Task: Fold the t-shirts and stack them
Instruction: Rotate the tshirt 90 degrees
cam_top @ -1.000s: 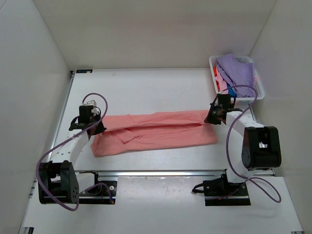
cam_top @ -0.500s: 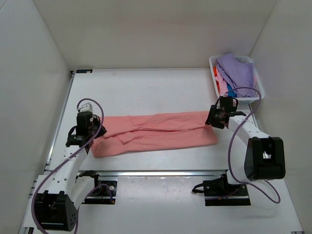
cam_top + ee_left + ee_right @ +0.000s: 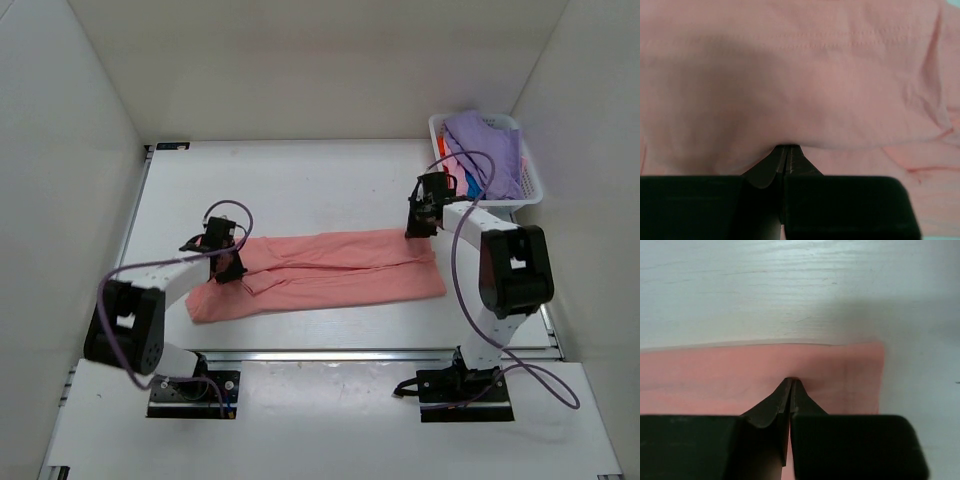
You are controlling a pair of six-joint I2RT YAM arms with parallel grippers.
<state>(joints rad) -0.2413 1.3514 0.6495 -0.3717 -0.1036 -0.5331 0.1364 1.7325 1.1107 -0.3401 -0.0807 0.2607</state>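
A salmon-pink t-shirt [image 3: 340, 272] lies folded into a long band across the table, its left end creased. My left gripper [image 3: 228, 268] is low over the band's left part. In the left wrist view its jaws [image 3: 787, 146] are shut, and a raised fold of the pink cloth [image 3: 815, 75] sits over the tips. My right gripper [image 3: 414, 230] is at the band's far right corner. Its jaws [image 3: 792, 380] are shut and pinch a small pucker of the cloth [image 3: 715, 380] close to the far hem. More t-shirts fill the basket, a lavender one [image 3: 487, 150] on top.
The white plastic basket [image 3: 437, 135] stands at the back right corner, just behind my right gripper. Bare white table [image 3: 300, 190] runs beyond the shirt's far edge [image 3: 790, 290]. White walls close in the sides and back. Both arm bases sit at the near edge.
Both grippers opened and shut again at new spots. The left one moved right, from the shirt's left end onto the band. The right one moved left and back to the far right corner.
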